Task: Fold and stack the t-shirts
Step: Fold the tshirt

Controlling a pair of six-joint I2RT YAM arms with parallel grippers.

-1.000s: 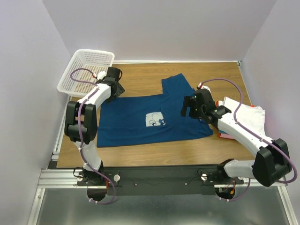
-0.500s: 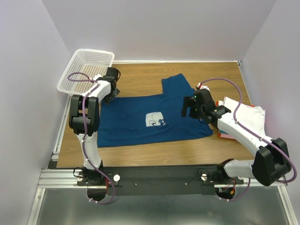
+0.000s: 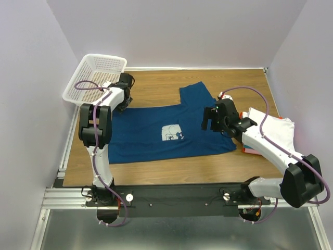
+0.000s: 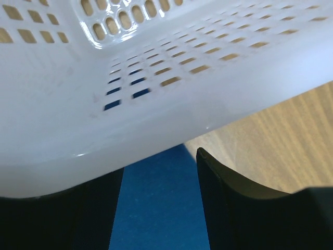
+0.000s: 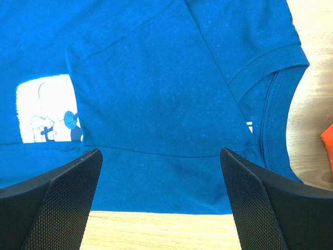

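From above, the blue tee (image 3: 156, 136) lies spread flat across the middle of the table (image 3: 156, 86), its white print (image 3: 172, 134) facing up and one sleeve pointing to the far edge. A white basket (image 3: 96, 78) sits at the far left corner, jutting out over the table's left edge. The left claw (image 3: 123, 103) is low at the tee's far left corner, just beside the basket. The right claw (image 3: 208, 119) hovers over the tee's right side. Against the right edge a folded white tee (image 3: 271, 130) lies on top of a pink tee (image 3: 249, 151), of which only a strip shows. In the left wrist view the basket's mesh wall fills the upper part. Below it the two dark fingers (image 4: 229, 208) stand apart with blue cloth showing flat in the gap and nothing pinched, with bare wood to the right. In the right wrist view the fingers (image 5: 57, 203) are spread wide above the tee. The print is on the left, the collar on the right, and a bit of orange-red tee (image 5: 328, 143) shows at the right rim.
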